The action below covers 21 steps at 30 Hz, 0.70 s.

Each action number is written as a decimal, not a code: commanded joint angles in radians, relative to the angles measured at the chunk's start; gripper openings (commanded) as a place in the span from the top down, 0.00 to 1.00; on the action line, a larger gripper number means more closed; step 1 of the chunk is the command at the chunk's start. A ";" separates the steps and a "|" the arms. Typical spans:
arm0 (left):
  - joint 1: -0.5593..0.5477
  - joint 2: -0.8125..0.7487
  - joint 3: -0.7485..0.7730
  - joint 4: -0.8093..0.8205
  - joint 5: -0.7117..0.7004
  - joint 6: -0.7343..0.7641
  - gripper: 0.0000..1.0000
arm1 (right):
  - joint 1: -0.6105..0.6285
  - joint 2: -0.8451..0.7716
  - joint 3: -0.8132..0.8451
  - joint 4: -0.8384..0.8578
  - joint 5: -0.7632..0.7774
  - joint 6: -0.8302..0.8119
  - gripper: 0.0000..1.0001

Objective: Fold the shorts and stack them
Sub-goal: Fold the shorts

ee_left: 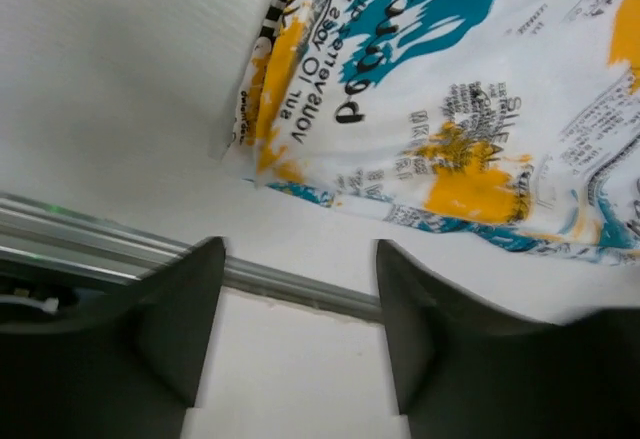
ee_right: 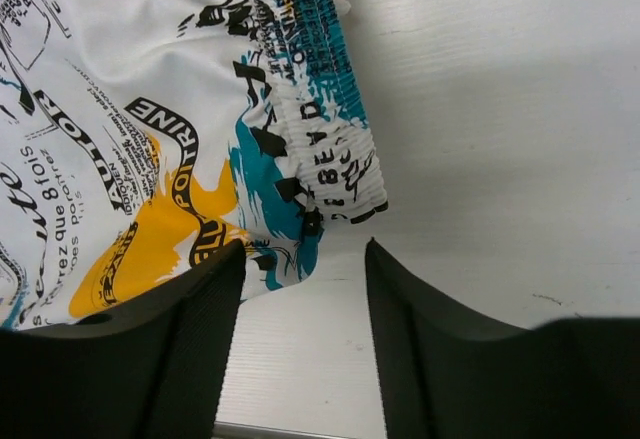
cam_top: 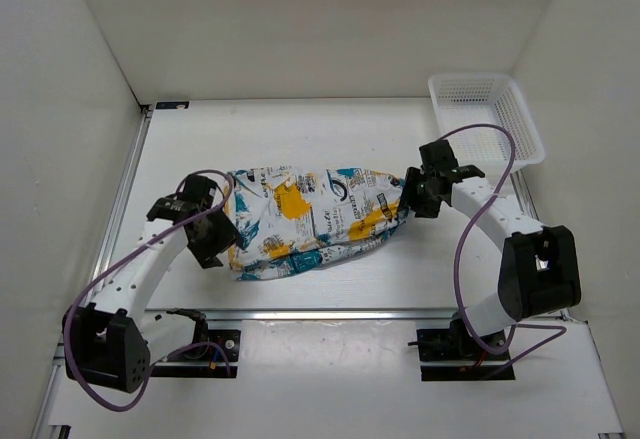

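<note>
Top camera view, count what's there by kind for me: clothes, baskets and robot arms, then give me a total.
Printed shorts: 1
White mesh basket: 1
Robot arms: 2 (left arm, right arm)
Total: 4

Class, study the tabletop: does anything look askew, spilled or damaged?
Nothing is spilled or damaged. The shorts lie slightly askew, their near edge slanting relative to the front rail, with rumpled, uneven edges. The white mesh basket stands upright at the far right corner.
</note>
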 commanded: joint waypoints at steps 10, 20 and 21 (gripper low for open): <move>-0.015 0.153 0.287 0.070 -0.041 0.067 0.60 | 0.050 -0.077 0.133 -0.046 0.086 -0.015 0.63; -0.058 0.458 0.272 0.167 -0.032 0.076 0.83 | 0.076 0.125 0.068 0.075 -0.090 -0.006 0.86; -0.058 0.483 0.246 0.179 -0.032 0.064 0.85 | 0.076 0.144 0.053 0.088 -0.090 -0.006 0.86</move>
